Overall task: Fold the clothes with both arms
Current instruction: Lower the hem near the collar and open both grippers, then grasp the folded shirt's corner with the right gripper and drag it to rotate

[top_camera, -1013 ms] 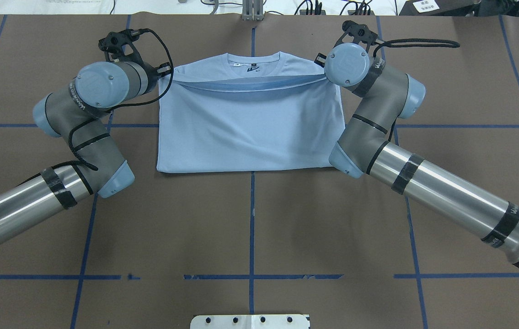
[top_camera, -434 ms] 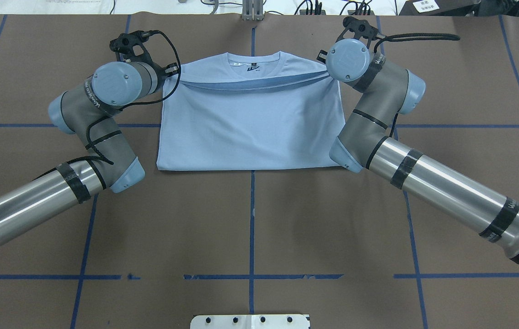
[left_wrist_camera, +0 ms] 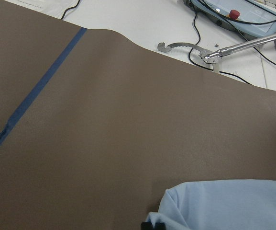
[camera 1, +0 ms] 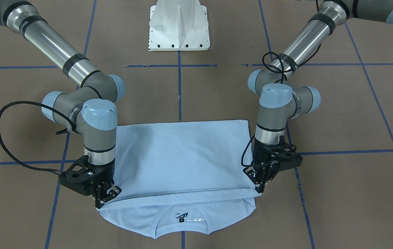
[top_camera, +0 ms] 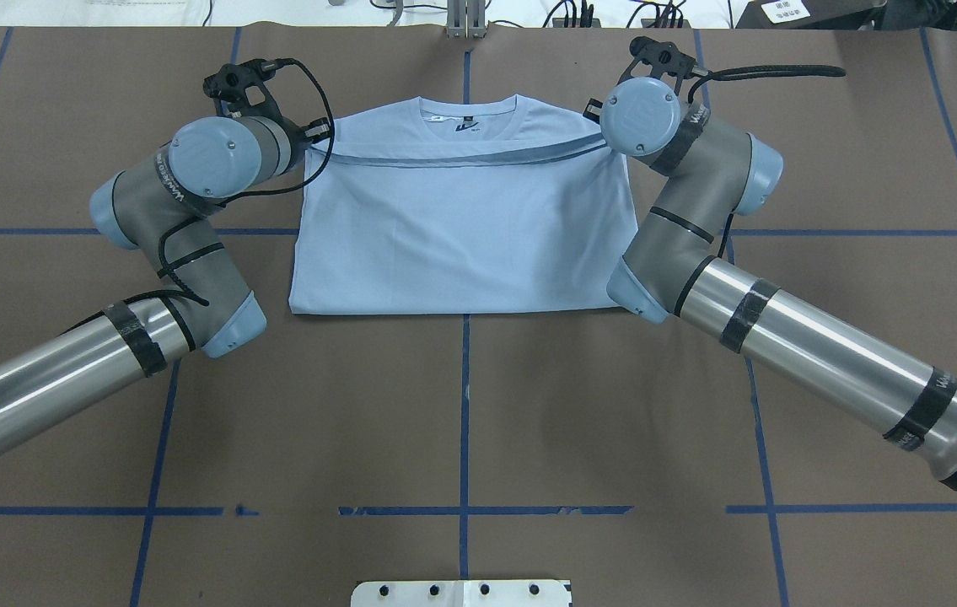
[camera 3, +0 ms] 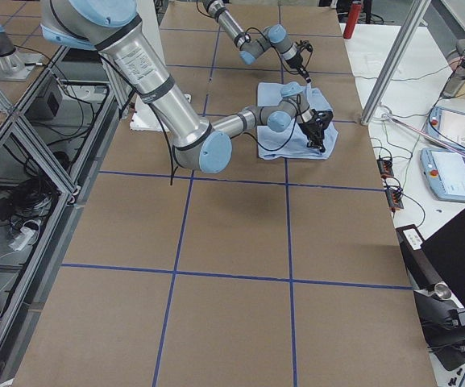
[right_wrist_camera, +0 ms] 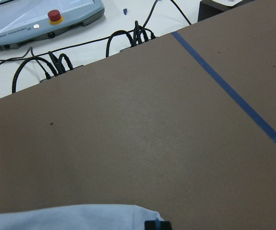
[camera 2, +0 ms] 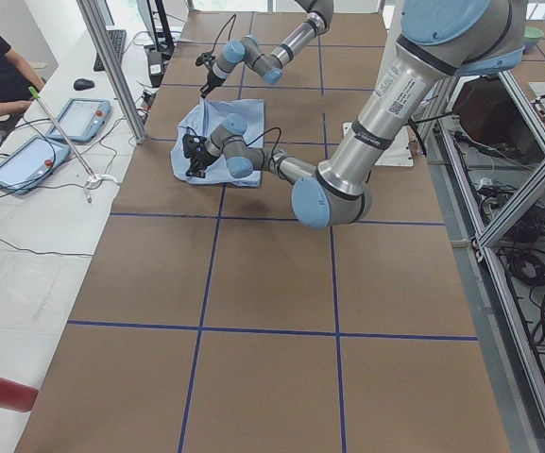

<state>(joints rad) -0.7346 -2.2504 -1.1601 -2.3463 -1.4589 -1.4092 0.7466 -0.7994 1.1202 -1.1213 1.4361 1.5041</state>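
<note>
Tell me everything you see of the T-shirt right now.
The T-shirt is light blue, soft knit by its look, lying flat on the brown table, folded to a rectangle. Its hem half is doubled over toward the collar, which lies uncovered with its neck label. The left gripper and right gripper pinch the upper layer's corners, slightly lifted.

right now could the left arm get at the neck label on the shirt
Probably, but not while it is busy. The neck label lies uncovered past the folded edge of the shirt, with nothing between. The left gripper is clamped on that edge, so it must let go first.
</note>
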